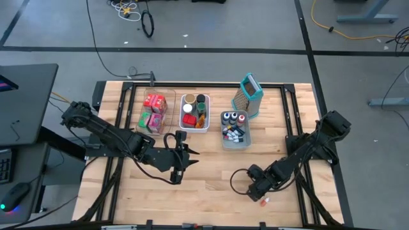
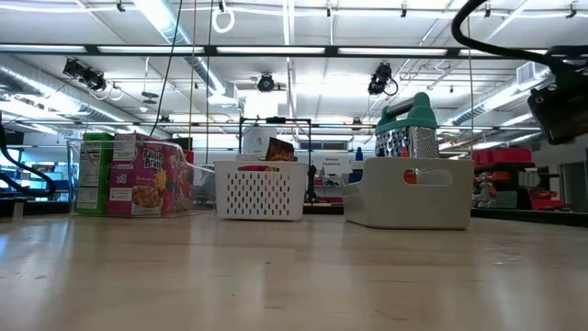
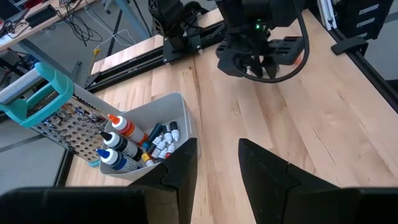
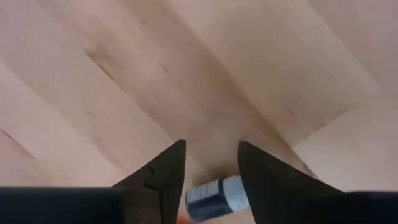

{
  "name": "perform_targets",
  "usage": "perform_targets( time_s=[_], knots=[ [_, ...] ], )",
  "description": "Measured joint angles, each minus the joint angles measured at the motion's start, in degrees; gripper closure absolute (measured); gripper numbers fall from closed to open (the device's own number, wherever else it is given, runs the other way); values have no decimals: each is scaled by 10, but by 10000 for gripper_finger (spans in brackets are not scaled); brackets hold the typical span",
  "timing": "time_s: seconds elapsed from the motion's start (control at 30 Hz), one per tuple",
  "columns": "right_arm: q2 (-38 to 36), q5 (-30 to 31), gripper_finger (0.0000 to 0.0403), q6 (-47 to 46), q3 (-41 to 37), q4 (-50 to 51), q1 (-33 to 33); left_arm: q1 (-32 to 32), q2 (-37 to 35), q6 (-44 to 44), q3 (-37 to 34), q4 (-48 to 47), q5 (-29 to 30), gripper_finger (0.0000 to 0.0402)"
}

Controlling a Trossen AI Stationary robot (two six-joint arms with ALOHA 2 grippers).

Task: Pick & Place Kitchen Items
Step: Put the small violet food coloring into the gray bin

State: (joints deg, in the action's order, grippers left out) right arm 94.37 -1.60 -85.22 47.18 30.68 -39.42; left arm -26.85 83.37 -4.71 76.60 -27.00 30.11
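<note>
The tabletop point(image 1: 211, 179) is pale wood in butcher-block strips, smooth with a soft satin sheen. The grater point(image 3: 59, 115) has perforated bright metal faces under a teal plastic handle. The grey bin point(image 2: 409, 193) looks like matt plastic; the white bin point(image 2: 260, 190) is perforated plastic, and the clear bin point(image 1: 155, 112) is glossy and see-through. The packets point(image 2: 147, 176) look like printed glossy card. The right hand point(image 4: 211, 168) has matt black fingers, with a small bottle point(image 4: 214, 198) of smooth white plastic between them.
</note>
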Motion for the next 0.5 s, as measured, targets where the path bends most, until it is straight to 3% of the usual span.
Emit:
perform_targets(
  time_s=[0.13,0.27,0.37,0.5],
  knots=[
    [0,-7,267,63,1,22,-3,0,0,0,0,0,0,276],
    [1,-3,286,228,0,17,-7,0,0,0,0,0,0,276],
    [1,-7,286,339,0,19,-3,0,0,0,0,0,0,276],
    [-8,-19,274,392,-1,30,16,0,0,0,0,0,0,276]
  ],
)
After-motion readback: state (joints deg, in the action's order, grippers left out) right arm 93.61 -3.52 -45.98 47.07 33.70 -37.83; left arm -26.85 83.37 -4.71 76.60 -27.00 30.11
